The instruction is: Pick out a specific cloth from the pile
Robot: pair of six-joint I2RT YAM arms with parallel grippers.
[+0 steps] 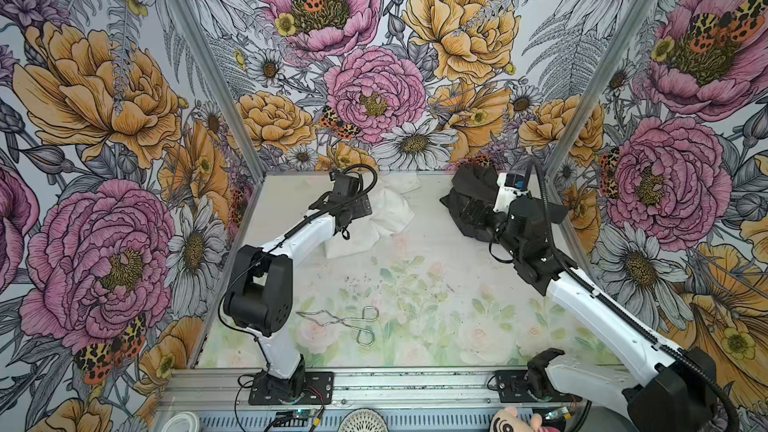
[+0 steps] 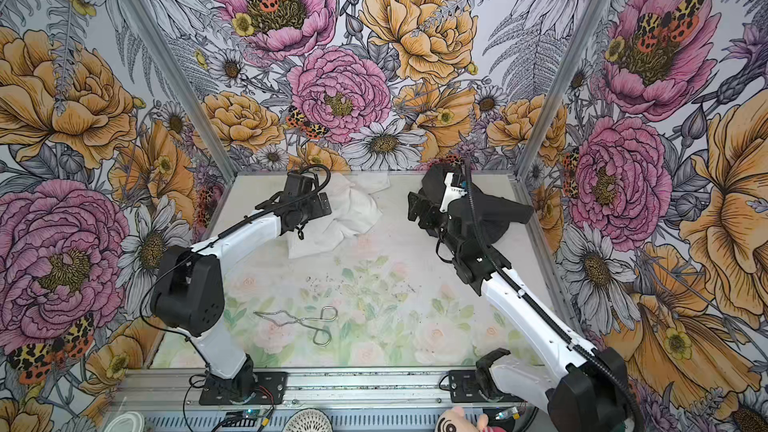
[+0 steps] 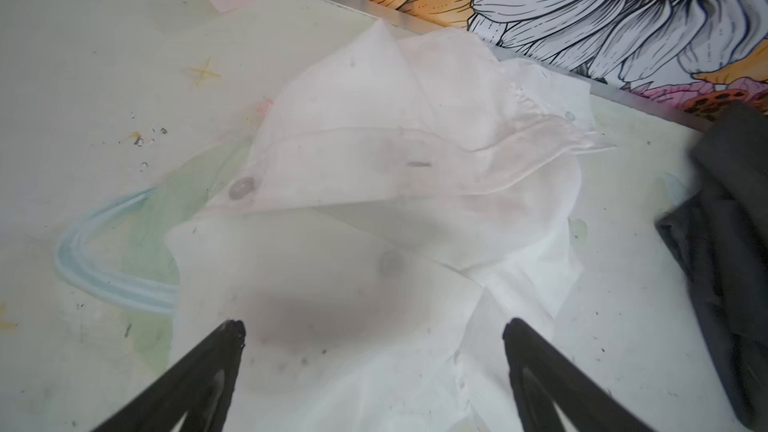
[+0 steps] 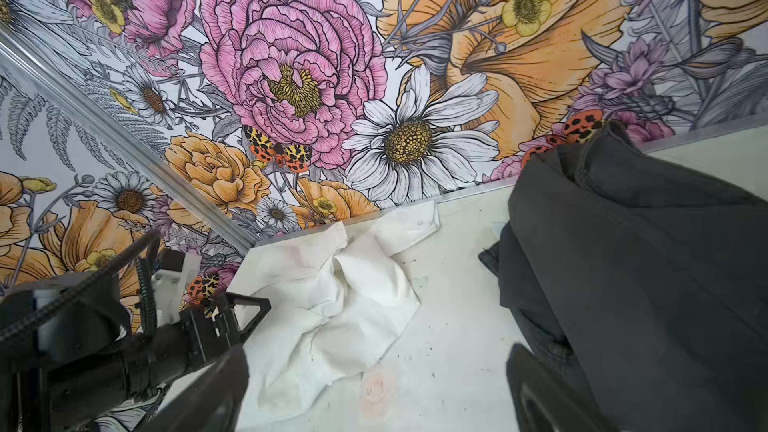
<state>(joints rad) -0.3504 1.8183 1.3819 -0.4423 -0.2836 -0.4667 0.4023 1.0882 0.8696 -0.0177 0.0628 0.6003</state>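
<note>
Left pincer point(image 3: 374, 324) spread wide, empty, over white cloth point(image 3: 374, 201) | right pincer point(image 4: 378, 353) spread wide, empty, beside black garment point(image 4: 644, 263)

Bold floral walls point(image 1: 374, 76) enclose a pale flower-printed tabletop point(image 1: 415, 284).

Thin wrinkly white cloth point(image 1: 390, 214), matt charcoal fabric garment point(image 4: 644, 263), shiny metal wire tongs point(image 1: 336, 320)

Wire tongs point(image 1: 333, 320) lie on a pastel flower-printed table point(image 1: 457, 317), toward its front left. Bold floral walls point(image 1: 374, 76) enclose three sides; a plush toy point(image 1: 508, 419) peeks in below.
</note>
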